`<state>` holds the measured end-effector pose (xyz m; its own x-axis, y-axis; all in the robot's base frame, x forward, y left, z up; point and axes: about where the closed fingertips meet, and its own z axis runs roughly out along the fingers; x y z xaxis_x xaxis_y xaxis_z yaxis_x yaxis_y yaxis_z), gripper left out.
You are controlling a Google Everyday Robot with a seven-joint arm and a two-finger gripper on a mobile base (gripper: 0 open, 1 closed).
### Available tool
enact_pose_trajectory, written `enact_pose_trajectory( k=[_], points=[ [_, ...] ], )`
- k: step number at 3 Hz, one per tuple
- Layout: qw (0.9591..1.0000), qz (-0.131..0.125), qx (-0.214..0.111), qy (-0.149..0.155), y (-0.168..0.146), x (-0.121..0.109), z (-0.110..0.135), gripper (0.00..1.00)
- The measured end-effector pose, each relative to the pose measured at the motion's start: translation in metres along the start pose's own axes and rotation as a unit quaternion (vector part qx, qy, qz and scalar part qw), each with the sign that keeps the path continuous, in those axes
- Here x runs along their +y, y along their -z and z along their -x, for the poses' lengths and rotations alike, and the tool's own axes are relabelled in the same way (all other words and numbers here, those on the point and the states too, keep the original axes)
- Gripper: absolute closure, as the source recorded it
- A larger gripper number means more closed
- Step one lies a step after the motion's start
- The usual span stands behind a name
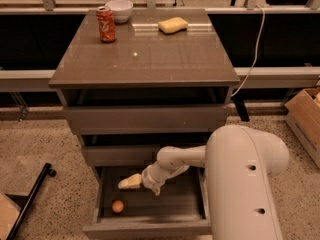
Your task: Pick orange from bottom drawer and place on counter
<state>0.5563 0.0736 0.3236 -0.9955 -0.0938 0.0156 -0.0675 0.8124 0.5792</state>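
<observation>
The bottom drawer (pixel 150 228) stands pulled open at the foot of the cabinet. The orange (pixel 117 206) lies on the drawer floor at its front left. My gripper (pixel 128 183) reaches into the drawer from the right on the white arm (pixel 180 160). It hangs just above and a little right of the orange, not touching it. The counter (pixel 150 59) is the glossy grey-brown top of the cabinet.
On the counter stand a red soda can (pixel 105 24), a white bowl (pixel 119 9) and a yellow sponge (pixel 173 25) along the far edge. A cardboard box (pixel 306 119) sits on the floor at right. A black rod (pixel 30 200) lies at lower left.
</observation>
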Motion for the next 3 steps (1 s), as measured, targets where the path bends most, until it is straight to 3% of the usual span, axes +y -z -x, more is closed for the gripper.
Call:
enact_pose_trajectory(
  k=[1,2,3],
  points=[
    [0.9999,0.005,-0.008,-0.003,-0.025,-0.002,0.012,0.0],
    [0.9995,0.027,-0.011,-0.009,-0.048,-0.005,0.022,0.0],
    [0.9995,0.028,-0.013,-0.01,-0.051,-0.007,0.025,0.0]
  ],
)
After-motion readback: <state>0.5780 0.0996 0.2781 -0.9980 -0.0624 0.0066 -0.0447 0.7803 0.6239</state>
